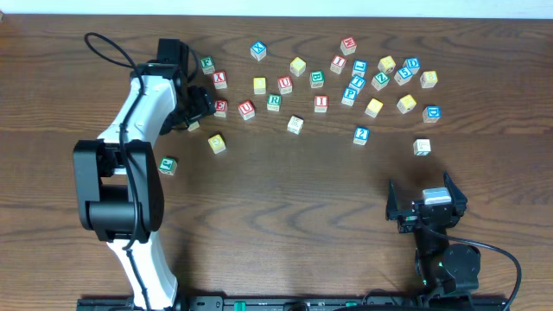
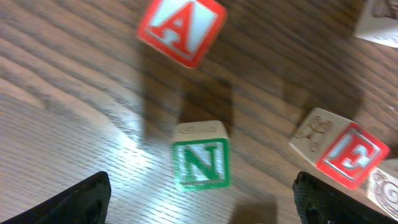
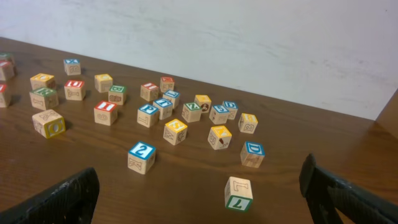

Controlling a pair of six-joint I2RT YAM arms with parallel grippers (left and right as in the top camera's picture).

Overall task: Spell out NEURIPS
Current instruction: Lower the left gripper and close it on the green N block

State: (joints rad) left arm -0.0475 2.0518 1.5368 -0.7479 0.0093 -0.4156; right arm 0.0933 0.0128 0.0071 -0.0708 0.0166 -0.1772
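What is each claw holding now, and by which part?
Nothing. Left claw open, either side of green N cube, not touching; right claw open, empty.

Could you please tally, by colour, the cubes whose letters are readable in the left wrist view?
Red: 2, the A cube and the E cube
Green: 1, the N cube
Total: 3
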